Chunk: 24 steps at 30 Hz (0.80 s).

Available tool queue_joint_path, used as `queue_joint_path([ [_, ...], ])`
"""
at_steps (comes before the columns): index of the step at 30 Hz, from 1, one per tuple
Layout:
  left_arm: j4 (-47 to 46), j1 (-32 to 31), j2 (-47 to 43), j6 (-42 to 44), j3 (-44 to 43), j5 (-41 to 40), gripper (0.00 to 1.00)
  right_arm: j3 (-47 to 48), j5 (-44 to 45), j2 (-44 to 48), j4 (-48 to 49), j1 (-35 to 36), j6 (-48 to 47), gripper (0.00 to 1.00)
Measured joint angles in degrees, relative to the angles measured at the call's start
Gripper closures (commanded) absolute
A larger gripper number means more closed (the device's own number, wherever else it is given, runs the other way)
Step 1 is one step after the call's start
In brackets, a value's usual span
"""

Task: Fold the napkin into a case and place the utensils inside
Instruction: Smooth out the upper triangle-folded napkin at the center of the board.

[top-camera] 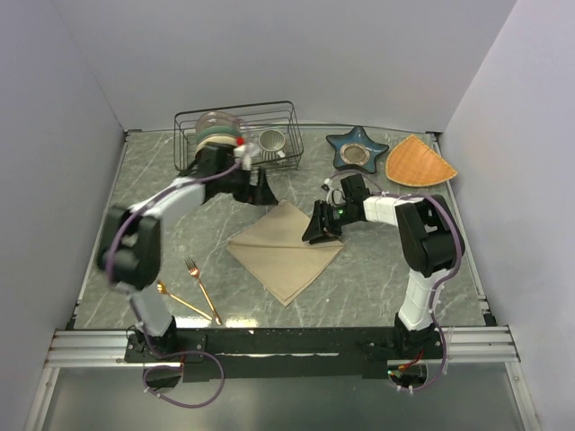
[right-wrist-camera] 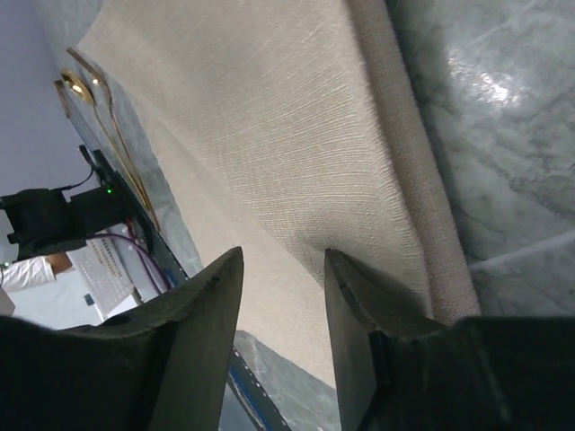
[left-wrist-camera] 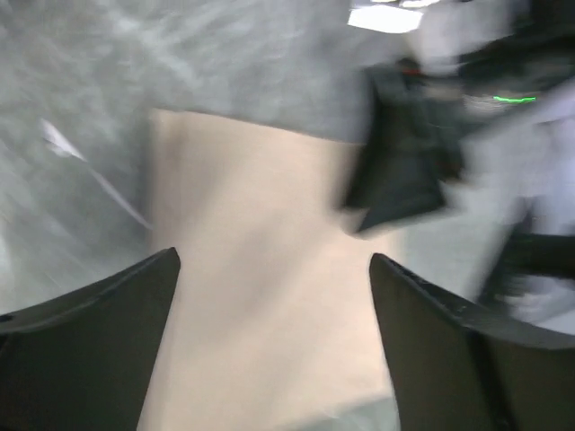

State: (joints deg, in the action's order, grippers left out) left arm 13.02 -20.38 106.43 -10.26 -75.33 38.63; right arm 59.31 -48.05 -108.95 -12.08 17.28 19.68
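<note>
The napkin lies folded in the middle of the tabletop, turned so that one corner points to the far edge and one to the near edge. The left fingers stand wide apart with nothing between them. In the left wrist view, which is blurred, the beige cloth shows flat below the gap. From the top view they are at the far-left side of the napkin, near its far corner.

The right fingers are about half apart at the right edge of the napkin, where the doubled border of the cloth runs beside the one finger. The cloth fills the gap in the right wrist view, but I cannot tell if the fingers touch it or press it.

The gold fork and the gold spoon lie on the bare tabletop near the near-left corner. They are apart from the napkin, and their handles meet toward the near edge.

On the near-right side of the napkin the tabletop has open marble. Along the far edge stand a wire rack with plates and a cup, a blue star-shaped dish and an orange mat. The rack is just behind the left fingers, and the dish is behind the right arm
</note>
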Motion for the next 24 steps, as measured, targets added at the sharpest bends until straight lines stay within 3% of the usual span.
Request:
queue_joint_path([
  [4,-10.9,1.9,-17.6,-10.9,15.4,8.2,0.01,-0.5,-1.5,4.2,-0.5,0.1,0.7,0.47],
  [7,-19.1,0.6,-22.6,-18.6,24.0,13.1,0.01,-0.5,-2.8,8.6,0.0,1.0,2.1,0.46],
  [14,-33.3,-2.0,-15.7,-35.3,35.9,16.9,0.01,-0.9,-6.0,9.5,7.1,6.8,9.6,0.33],
  [24,-40.9,-1.9,-9.2,-41.2,32.7,18.1,0.01,-1.4,-8.0,1.4,12.9,8.4,15.5,0.2],
])
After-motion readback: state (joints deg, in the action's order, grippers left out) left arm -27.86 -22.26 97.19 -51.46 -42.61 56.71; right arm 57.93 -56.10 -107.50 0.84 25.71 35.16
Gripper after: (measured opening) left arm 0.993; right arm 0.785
